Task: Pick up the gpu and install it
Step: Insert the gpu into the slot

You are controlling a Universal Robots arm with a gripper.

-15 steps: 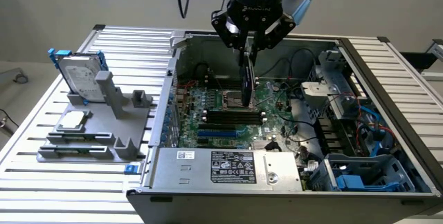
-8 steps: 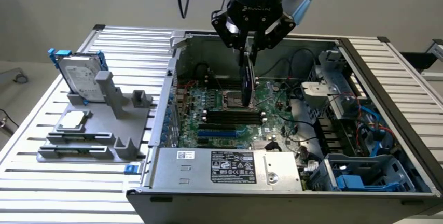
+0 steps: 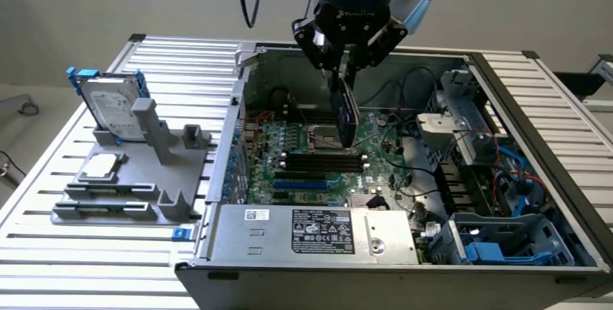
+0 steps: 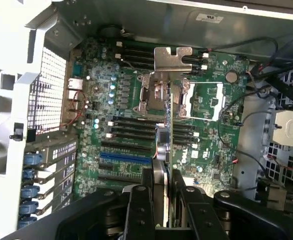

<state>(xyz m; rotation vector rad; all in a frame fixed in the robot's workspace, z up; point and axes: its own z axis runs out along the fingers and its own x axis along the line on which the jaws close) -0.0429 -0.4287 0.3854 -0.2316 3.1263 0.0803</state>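
I have the gripper (image 3: 343, 72) clamped on the gpu (image 3: 346, 113), hanging inside the open computer case (image 3: 237, 130) over the middle of the motherboard (image 3: 301, 174), with memory slots (image 3: 324, 161) and the power supply (image 3: 321, 231) around it. The exterior view gives me the hard drive (image 3: 108, 105) and a silver chip (image 3: 103, 166) on the grey stand (image 3: 143, 181) near the table (image 3: 57, 252) edge at the exterior view's left; the wrist view shows the gpu edge-on between the fingers (image 4: 139, 210). Its long axis lies roughly level, silver bracket (image 4: 172, 59) at the far end from the gripper.
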